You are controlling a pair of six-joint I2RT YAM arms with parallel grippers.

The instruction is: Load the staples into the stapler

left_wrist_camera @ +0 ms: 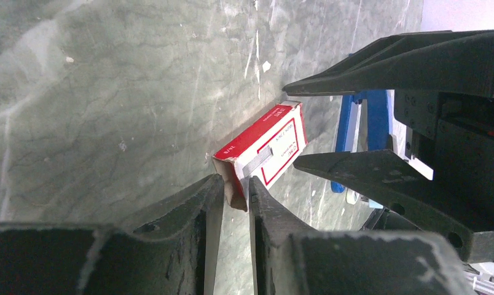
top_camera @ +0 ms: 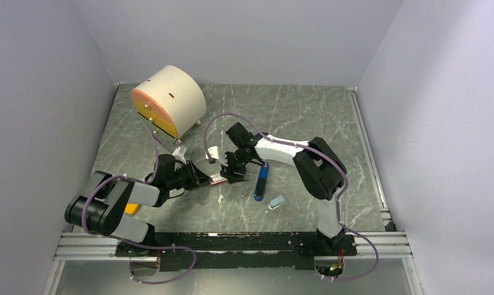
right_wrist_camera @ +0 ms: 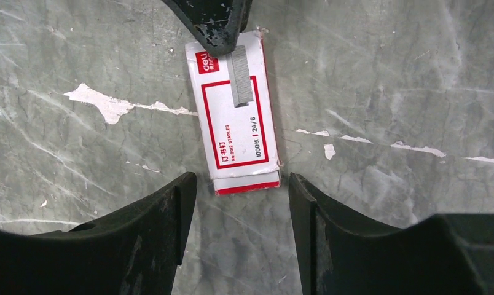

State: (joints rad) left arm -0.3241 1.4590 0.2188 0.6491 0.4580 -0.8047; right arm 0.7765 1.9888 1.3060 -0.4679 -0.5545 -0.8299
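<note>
We judge the job barely begun: no loose staples show, so we take them to be inside the red-and-white box (right_wrist_camera: pixel 238 123). The stapler (top_camera: pixel 262 180) lies unheld on the bench (top_camera: pixel 330 123), near the box on its right. Our left gripper (left_wrist_camera: pixel 235 187) is poised at the box's open end, while our right gripper (right_wrist_camera: pixel 241 184) hangs with jaws apart, straddling the opposite end, seemingly without touching it.

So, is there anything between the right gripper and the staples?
No loose staples show, only their box, flat on the table. The open right gripper straddles one end; the left gripper is at the other end. If the staples are inside, the cardboard itself is in the way.
</note>
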